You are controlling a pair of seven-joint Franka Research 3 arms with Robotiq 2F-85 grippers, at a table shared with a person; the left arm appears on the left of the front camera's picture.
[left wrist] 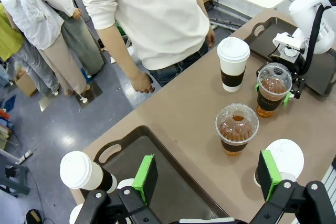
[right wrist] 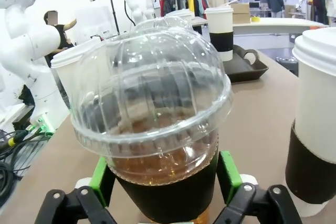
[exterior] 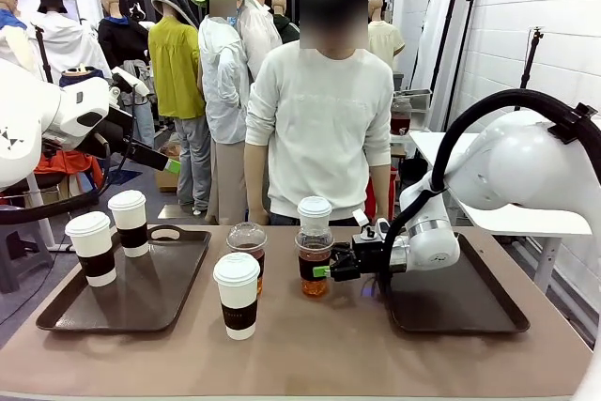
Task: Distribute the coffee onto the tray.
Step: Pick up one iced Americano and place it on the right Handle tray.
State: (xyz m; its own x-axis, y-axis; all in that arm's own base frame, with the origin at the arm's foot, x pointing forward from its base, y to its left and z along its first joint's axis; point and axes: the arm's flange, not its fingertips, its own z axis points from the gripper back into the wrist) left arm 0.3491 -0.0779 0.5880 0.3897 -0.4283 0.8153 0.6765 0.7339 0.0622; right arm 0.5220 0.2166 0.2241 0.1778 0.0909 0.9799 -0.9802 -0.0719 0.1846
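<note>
I have the right gripper [exterior: 331,270] at the centre of the front view, clenched on a clear dome-lidded cup [exterior: 314,267] of amber liquid. In the right wrist view its green pads [right wrist: 229,174] press the cup's dark sleeve from both sides, low in the frame. That cup stands upright, with its base down at the table [exterior: 310,349], just left of the right tray [exterior: 488,315]. I cannot tell whether it rests there or is a hair off.

Directly behind it is a lidded paper cup [exterior: 315,213]. A second dome cup [exterior: 247,246] stands left of centre on the bare table, and a front paper cup [exterior: 237,294] stands nearer the lower edge.

Two more paper cups sit upright on the left tray [exterior: 155,302] at lower left. The near tray cup [exterior: 92,249] is at the tray's left rim, and the far tray cup [exterior: 129,223] is just behind it.

The left gripper [exterior: 170,165] hangs in the air at the upper left of the front view. In the left wrist view it [left wrist: 208,171] is released, with its fingers [left wrist: 146,174] spread wide and nothing between them. It is above the left tray's inner edge.

A person [exterior: 319,119] stands at the far side, top centre, with one hand [left wrist: 142,82] hanging beside the table.
</note>
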